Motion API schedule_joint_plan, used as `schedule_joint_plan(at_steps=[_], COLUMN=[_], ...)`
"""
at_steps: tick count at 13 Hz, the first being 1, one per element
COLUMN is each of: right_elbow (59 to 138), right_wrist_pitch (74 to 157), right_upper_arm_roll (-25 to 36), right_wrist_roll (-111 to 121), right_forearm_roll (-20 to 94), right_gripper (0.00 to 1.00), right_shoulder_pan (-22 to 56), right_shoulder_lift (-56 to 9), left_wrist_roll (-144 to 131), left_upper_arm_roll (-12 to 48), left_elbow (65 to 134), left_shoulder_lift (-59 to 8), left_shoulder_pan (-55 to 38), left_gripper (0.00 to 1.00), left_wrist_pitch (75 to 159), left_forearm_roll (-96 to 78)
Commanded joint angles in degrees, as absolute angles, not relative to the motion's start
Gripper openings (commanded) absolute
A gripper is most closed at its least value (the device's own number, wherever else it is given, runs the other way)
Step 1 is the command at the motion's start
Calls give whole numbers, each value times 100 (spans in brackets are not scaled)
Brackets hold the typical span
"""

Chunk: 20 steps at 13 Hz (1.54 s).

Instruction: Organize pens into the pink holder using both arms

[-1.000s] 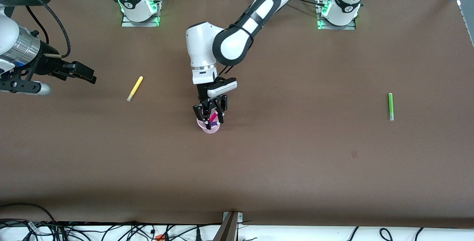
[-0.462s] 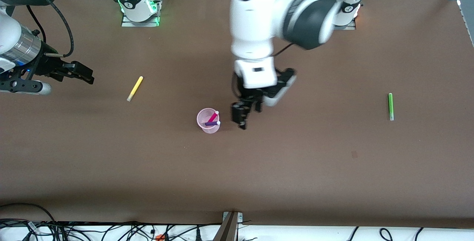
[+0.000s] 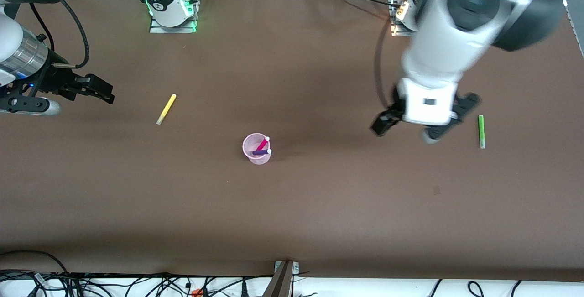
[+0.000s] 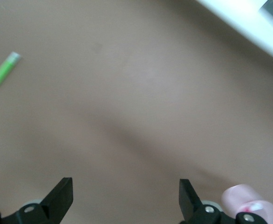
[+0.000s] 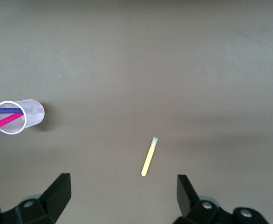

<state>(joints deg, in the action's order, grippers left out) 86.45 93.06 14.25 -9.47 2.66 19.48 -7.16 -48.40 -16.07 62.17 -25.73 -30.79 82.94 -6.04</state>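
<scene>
The pink holder point(image 3: 250, 149) stands mid-table with the magenta-pink pen point(image 3: 262, 143) and the purple pen point(image 3: 261, 152) leaning in it. The yellow pen point(image 3: 166, 109) lies toward the right arm's end, the green pen point(image 3: 481, 131) toward the left arm's end. My left gripper point(image 3: 383, 124) is open and empty in the air between the holder and the green pen. Its wrist view point(image 4: 126, 196) shows the green pen point(image 4: 3, 70) and the holder point(image 4: 248, 210). My right gripper point(image 3: 98, 89) is open and empty, waiting beside the yellow pen. Its wrist view point(image 5: 122, 193) shows the yellow pen point(image 5: 149, 163) and the holder point(image 5: 27, 116).
The brown table point(image 3: 319, 205) carries only the holder and the two loose pens. The arm bases point(image 3: 172, 9) stand along its edge farthest from the front camera. Cables point(image 3: 137, 283) hang off the edge nearest to it.
My left gripper has left the holder and swung empty toward the green pen at the left arm's end. The magenta-pink and purple pens stay in the holder. The right arm has barely moved.
</scene>
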Motion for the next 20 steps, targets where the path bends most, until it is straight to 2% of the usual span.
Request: schedule_joint_plan(at_steps=[1, 5, 9, 20], right_elbow=[8543, 8543, 8561, 8561], right_wrist_pitch=[9246, 9246, 9246, 9272], right_upper_arm_roll=[1406, 1398, 1397, 1406], right_wrist_roll=[-809, -800, -844, -853], right_forearm_roll=[185, 176, 202, 176], right_gripper=[100, 100, 100, 100], right_shoulder_pan=[1951, 1960, 1978, 2232], right_shoulder_lift=[-738, -747, -782, -747], left_wrist_roll=[-2827, -1085, -520, 561], left_upper_arm_roll=[-1503, -1512, -1477, -1441], left_elbow=[6836, 7723, 9445, 9475], left_shoulder_lift=[-2154, -1671, -705, -686], left_shoulder_pan=[-2332, -1636, -1643, -1433], left_gripper=[100, 100, 100, 100], left_wrist_pitch=[7937, 8181, 9402, 9000], left_forearm_roll=[-869, -870, -415, -247])
